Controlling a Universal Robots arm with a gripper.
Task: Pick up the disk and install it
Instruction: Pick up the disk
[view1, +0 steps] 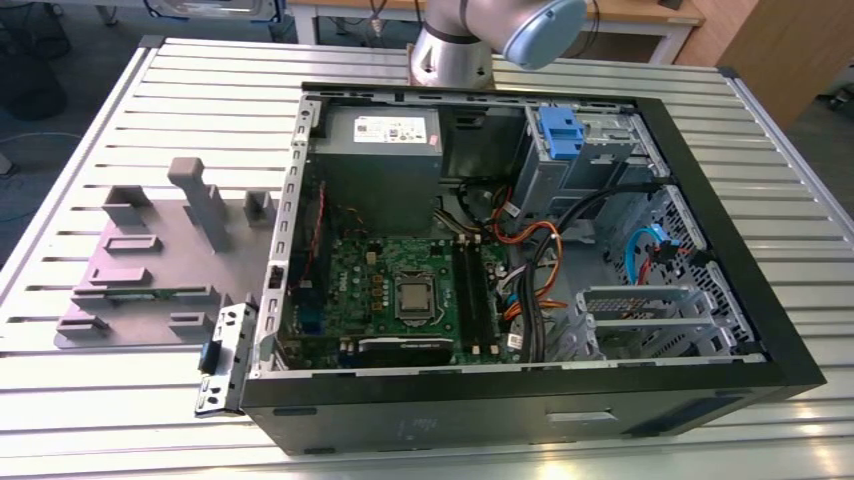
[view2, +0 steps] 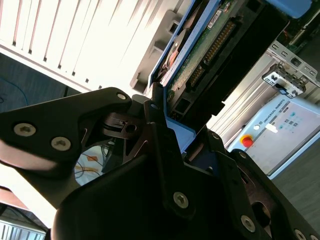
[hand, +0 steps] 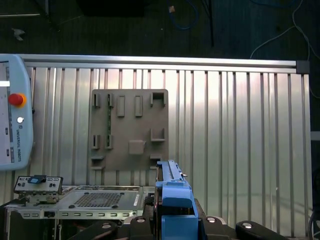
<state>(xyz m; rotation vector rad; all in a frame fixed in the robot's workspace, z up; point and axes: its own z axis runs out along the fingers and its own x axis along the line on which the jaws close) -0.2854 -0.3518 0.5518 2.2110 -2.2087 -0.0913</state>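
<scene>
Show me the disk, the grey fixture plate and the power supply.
disk (hand: 174, 200), first wrist view, blue carrier bracket.
grey fixture plate (hand: 129, 127), first wrist view, flat middle.
power supply (view1: 380, 180), exterior view, grey face below its sticker.

The tabletop (view1: 107, 400) is ribbed bare metal with a bright sheen. In the exterior view, at nine o'clock of the matt black case (view1: 534, 415), lies a dull grey plastic fixture (view1: 147, 290). The disk (hand: 175, 200) wears smooth blue plastic; the fingers (view2: 158, 132) are matt black.
</scene>
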